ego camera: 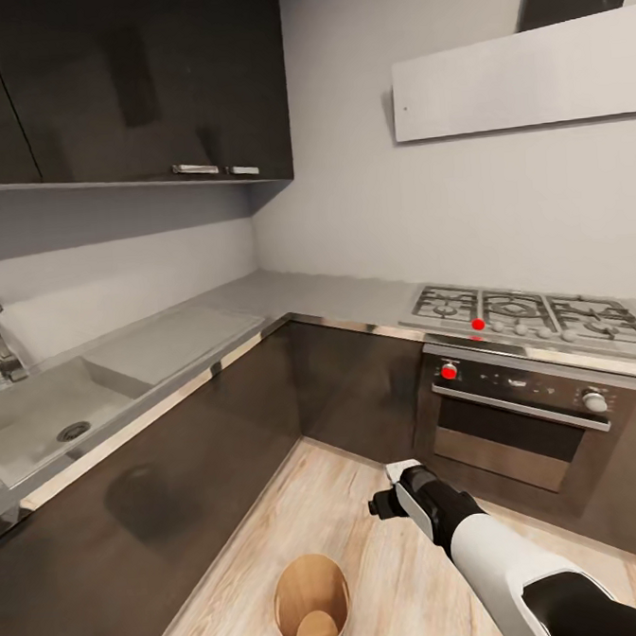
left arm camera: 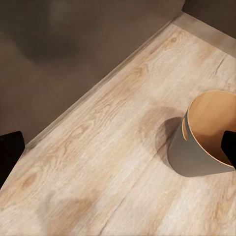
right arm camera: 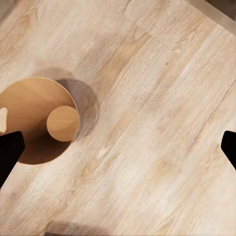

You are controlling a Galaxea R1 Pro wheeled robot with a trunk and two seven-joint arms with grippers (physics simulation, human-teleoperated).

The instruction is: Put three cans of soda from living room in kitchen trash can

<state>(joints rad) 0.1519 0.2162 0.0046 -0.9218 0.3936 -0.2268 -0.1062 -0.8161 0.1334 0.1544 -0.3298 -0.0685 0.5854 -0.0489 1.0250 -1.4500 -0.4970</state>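
The trash can (ego camera: 305, 584) is a round tapered wood-brown bin standing on the kitchen floor in front of me, its mouth facing up. Looking down into it in the right wrist view, the trash can (right arm camera: 29, 98) has tan inner walls and a paler round bottom. My right gripper (ego camera: 384, 505) hangs above the floor just right of the bin. In its own view my right gripper (right arm camera: 118, 150) is open and holds nothing. My left gripper (left arm camera: 118, 147) is open too, with the trash can (left arm camera: 189, 157) beside one fingertip. The soda cans are out of view.
Dark base cabinets (ego camera: 178, 480) wrap the corner. A steel counter with a sink (ego camera: 40, 418) and tap runs along the left. A gas hob (ego camera: 526, 313) and oven (ego camera: 524, 417) stand at the right. Light wood floor (ego camera: 412, 577) lies between them.
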